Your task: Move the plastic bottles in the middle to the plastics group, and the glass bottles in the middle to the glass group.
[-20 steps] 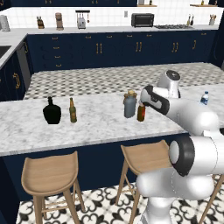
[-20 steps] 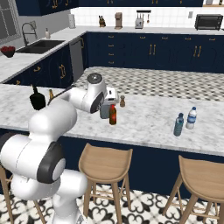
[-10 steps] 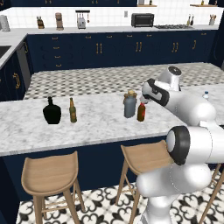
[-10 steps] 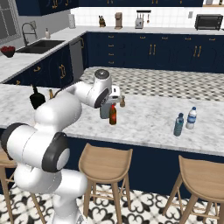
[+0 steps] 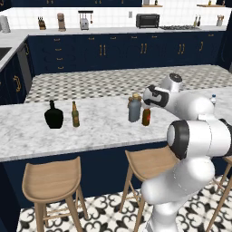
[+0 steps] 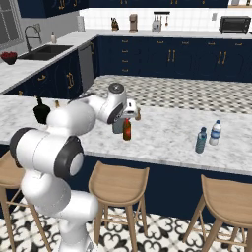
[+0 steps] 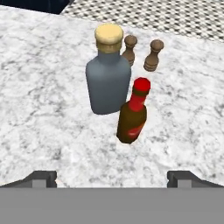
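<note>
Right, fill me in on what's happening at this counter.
The robot arm is sorting bottles on the marble counter. Its gripper hangs open above the grey bottle and the small red-brown bottle, holding nothing. Both stand upright in the middle, close together. The black bottle and beer bottle wait at one end; the blue bottle stands beside the water bottle at the other.

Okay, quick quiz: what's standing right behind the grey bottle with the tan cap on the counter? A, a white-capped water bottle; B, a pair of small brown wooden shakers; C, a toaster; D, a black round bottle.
B: in the hand view, two small brown shakers stand just beyond the grey bottle, with the red-brown bottle in front of it on the marble counter.
</note>
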